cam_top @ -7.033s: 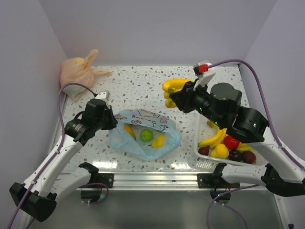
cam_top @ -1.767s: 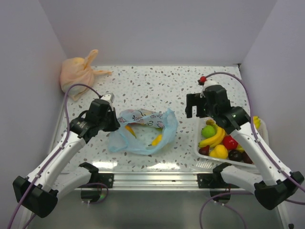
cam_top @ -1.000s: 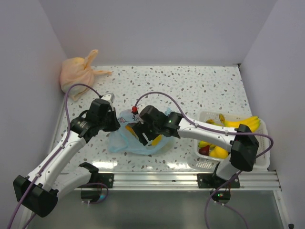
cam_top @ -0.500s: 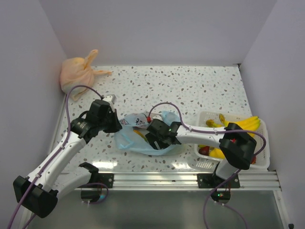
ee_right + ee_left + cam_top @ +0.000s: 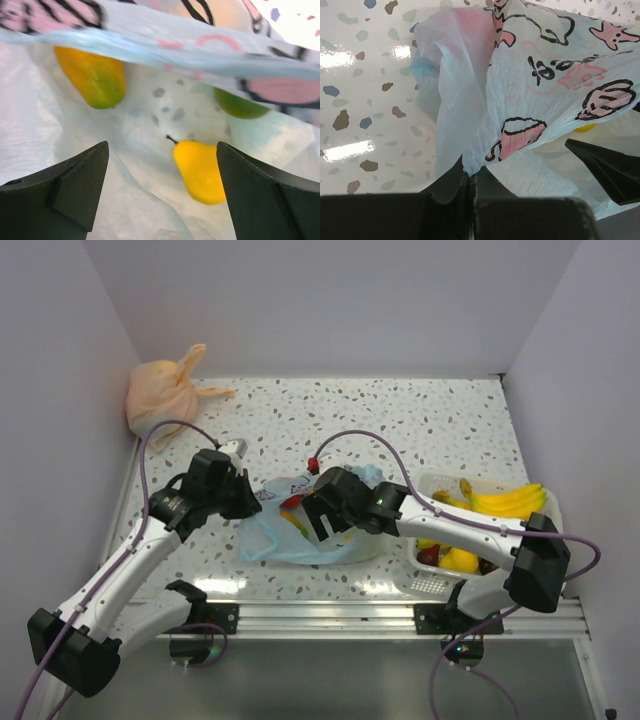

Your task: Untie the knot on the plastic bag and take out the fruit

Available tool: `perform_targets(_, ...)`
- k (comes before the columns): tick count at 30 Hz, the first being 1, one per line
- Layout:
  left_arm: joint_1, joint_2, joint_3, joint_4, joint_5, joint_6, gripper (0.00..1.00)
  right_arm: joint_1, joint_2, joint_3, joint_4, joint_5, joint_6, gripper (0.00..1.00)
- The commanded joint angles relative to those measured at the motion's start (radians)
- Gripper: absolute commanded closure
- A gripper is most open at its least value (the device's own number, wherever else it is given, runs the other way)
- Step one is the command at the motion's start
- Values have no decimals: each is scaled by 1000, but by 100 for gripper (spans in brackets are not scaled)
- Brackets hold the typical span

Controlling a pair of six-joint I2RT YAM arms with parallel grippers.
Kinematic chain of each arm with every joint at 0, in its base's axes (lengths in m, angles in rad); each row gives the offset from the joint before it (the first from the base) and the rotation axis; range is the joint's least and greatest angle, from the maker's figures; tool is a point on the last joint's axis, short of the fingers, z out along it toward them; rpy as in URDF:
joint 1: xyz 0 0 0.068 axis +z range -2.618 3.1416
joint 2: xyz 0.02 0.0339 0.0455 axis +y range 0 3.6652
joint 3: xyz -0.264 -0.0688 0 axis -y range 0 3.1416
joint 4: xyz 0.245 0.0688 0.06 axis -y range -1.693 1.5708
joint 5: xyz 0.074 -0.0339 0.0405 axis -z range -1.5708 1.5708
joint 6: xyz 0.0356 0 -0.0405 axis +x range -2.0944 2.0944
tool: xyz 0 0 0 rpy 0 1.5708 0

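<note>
The bag [image 5: 262,540] lies on the table [image 5: 400,430] near the front edge, between the two arms, with its mouth open. The left gripper [image 5: 469,176] is closed, pinching the bag's printed rim and holding it raised. The right gripper [image 5: 161,150] sits inside the mouth with its jaws spread wide, holding nothing. A yellow pear [image 5: 200,172] lies on the plastic just ahead of the gap. An orange-green fruit [image 5: 92,75] and a green fruit [image 5: 237,105] lie farther in.
</note>
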Motion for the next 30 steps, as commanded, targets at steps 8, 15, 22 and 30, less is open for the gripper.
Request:
perform_targets(8,-28,13,170,-94,-91,52,100,0,119,-51,478,-167,23,14)
perform_targets(15,-31,4,157,-117,-73,52,100,0,258,-41,676,-155,69,11)
perform_targets(22,-32,5,128,-104,-67,55,100,0,413,0,741,-259,72,5)
perform_targets(30,-32,-15,52,-81,-114,41,100,0,433,-30,742,-253,46,32)
